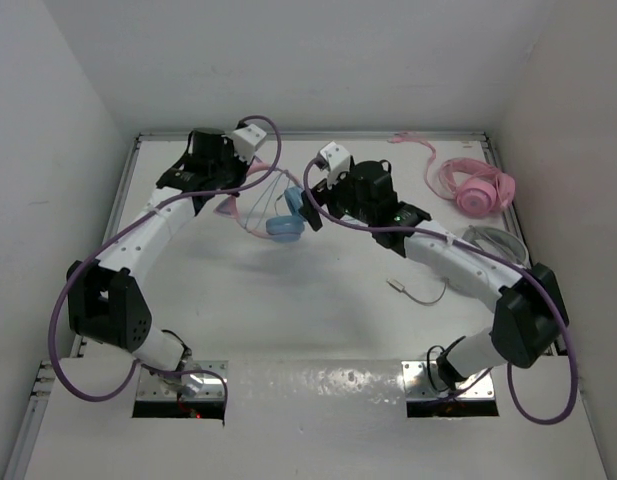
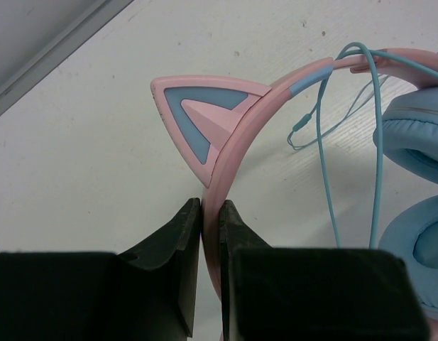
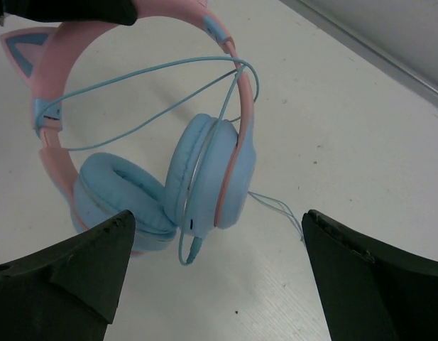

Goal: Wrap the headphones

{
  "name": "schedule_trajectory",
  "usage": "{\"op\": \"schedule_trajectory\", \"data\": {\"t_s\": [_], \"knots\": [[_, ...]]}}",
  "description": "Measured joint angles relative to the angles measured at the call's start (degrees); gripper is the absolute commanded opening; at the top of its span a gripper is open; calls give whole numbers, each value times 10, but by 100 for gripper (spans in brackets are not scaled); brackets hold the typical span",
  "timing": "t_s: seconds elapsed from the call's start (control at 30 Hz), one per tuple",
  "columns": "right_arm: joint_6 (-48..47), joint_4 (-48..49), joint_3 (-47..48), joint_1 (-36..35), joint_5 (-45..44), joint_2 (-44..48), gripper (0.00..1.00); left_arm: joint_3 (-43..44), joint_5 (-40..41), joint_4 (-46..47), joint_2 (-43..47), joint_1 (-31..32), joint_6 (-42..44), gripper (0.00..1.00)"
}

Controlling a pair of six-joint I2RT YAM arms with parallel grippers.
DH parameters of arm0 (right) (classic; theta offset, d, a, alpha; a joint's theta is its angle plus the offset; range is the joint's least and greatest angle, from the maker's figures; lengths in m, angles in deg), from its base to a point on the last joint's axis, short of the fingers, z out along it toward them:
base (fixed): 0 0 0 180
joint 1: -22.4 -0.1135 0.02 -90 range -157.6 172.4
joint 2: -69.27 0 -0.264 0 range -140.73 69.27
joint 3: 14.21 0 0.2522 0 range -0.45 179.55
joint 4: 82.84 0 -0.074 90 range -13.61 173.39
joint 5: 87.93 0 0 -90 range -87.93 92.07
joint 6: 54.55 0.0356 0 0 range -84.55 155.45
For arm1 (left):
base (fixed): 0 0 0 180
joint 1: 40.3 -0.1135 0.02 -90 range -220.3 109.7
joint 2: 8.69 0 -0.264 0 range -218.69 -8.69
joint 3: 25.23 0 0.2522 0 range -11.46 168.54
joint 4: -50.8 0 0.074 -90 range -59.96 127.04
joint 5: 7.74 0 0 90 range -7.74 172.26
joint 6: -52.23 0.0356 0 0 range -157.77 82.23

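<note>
hdphones: pink cat-ear band, lt-blue cups, thin blue cable looped across band | L gripper: pinched tight on band | R gripper: spread wide, holds nothing

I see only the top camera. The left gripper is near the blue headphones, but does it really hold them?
Observer: Yes. The left wrist view shows the left gripper shut on the headphones, pinching the headband just below the cat ear.
Operator: And the other one?
Observer: The right gripper is wide open, touching nothing; the ear cups sit ahead of it.
Operator: Is the cable wrapped?
Observer: Partly: the cable crosses the headband arch, and the plug dangles beside one cup.
</note>
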State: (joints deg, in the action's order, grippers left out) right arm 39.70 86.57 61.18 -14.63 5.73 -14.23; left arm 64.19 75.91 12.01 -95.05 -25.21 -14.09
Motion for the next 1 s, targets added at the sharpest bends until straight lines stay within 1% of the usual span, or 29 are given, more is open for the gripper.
{"op": "schedule_trajectory", "data": {"t_s": [0.27, 0.4, 0.43, 0.47, 0.53, 0.57, 0.63, 0.67, 0.7, 0.77, 0.8, 0.83, 0.87, 0.9, 0.97, 1.0], "knots": [[12, -7, 66, 4, 43, -95, 99, 1, -1, 0, 0, 0, 0, 0], [25, -7, 102, 4, 49, -140, 99, 1, -2, 0, 0, 1, 0, 0], [28, -7, 111, 4, 45, -153, 99, 1, -3, 0, 0, 2, -1, 0], [30, -7, 117, 4, 41, -162, 96, 1, -3, 0, 0, 2, -1, 0], [33, -6, 121, 4, 35, -177, 87, 1, -4, 0, 0, 2, -1, 0], [34, -6, 121, 4, 33, -184, 71, 1, -4, 0, 0, 2, -1, 0], [37, -7, 122, 4, 34, -195, 53, 1, -3, 0, 0, 2, -1, 0], [37, -7, 123, 4, 32, -199, 31, 1, -2, -1, 0, 2, -1, 0], [40, -8, 123, 5, 27, -202, 20, 1, 2, -3, 0, 2, 0, 0], [49, -7, 124, 10, 17, -204, 0, 1, 2, -12, 0, 2, -2, 0], [53, -7, 124, 13, 19, -204, 0, 1, 2, -10, 0, 2, -2, 0], [53, -7, 125, 14, 22, -204, 0, 1, 4, -7, -1, 3, -2, 2], [53, -8, 125, 13, 24, -204, 0, 1, 8, -4, -1, 3, -1, 12], [54, -7, 126, 12, 24, -204, 0, 1, 11, -2, -2, 3, 3, 30], [54, -8, 126, 12, 27, -204, 0, 5, 12, -2, -13, 3, 9, 37], [54, -11, 126, 12, 27, -204, 0, 12, 14, -1, -26, 3, 13, 38]]}}
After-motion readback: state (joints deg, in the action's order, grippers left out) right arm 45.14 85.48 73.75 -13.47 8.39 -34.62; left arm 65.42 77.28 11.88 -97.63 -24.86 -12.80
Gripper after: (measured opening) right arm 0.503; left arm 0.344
